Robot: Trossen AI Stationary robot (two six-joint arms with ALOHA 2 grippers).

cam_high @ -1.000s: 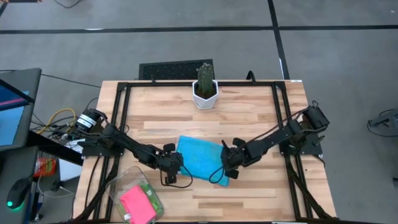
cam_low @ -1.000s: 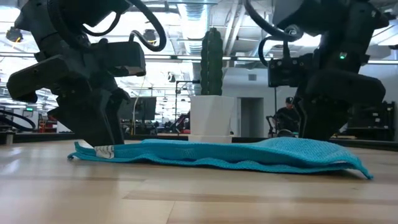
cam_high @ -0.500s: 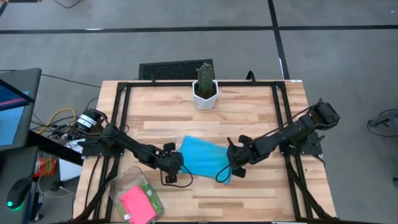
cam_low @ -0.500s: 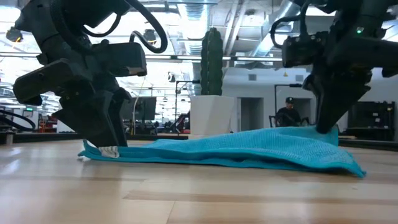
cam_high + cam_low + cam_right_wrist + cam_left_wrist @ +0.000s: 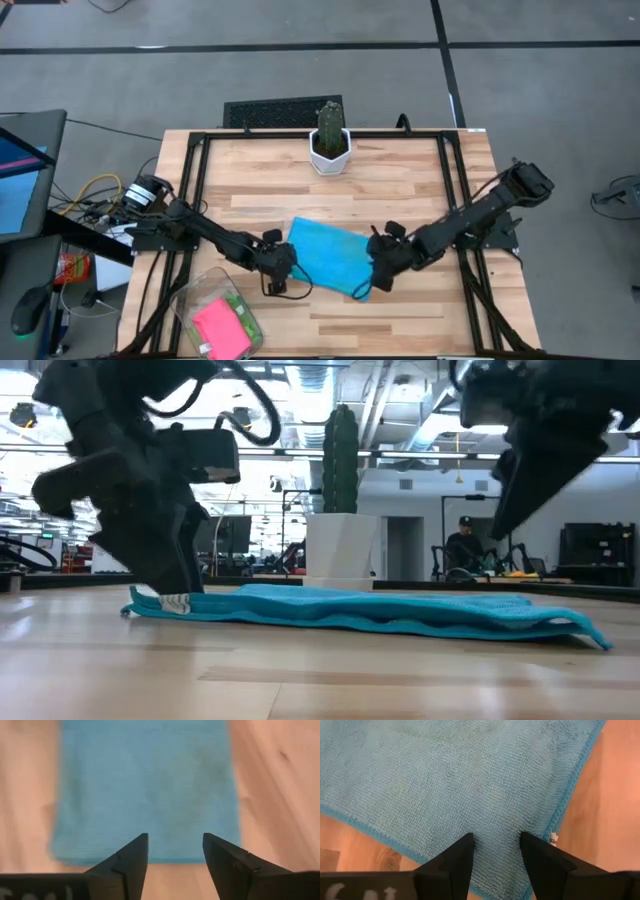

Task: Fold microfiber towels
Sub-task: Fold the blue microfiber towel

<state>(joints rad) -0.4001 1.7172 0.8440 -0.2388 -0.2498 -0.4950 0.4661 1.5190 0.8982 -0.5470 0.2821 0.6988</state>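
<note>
A sky-blue microfiber towel [image 5: 328, 256] lies flat on the wooden table [image 5: 400, 190] between my two arms. My left gripper [image 5: 283, 262] stands on the towel's left corner, fingers apart, beside a small white label [image 5: 172, 603]. My right gripper [image 5: 378, 272] hangs open above the towel's right edge [image 5: 560, 622] and touches nothing; in the right wrist view the towel [image 5: 145, 785] lies below its spread fingers. A pink towel [image 5: 218, 325] and a green one [image 5: 238, 305] lie in the clear bin [image 5: 200, 290]. My left gripper rests both spread fingertips [image 5: 465, 845] on top of the towel, close to its corner with the label [image 5: 553, 838]. The fingers come slanting down from the table's left. The cloth between the fingertips [image 5: 495, 832] lies flat on the table under them.
A white pot with a cactus [image 5: 329, 142] stands at the middle of the far edge. The clear bin sits at the near left corner. A black frame [image 5: 200, 150] runs around the tabletop. Bare wood shows far and near of the towel.
My right gripper raised the towel's right edge a little, then let go and rose almost straight up. The raised part has dropped back, and the towel lies flat again. Its left corner stayed under my left gripper.
</note>
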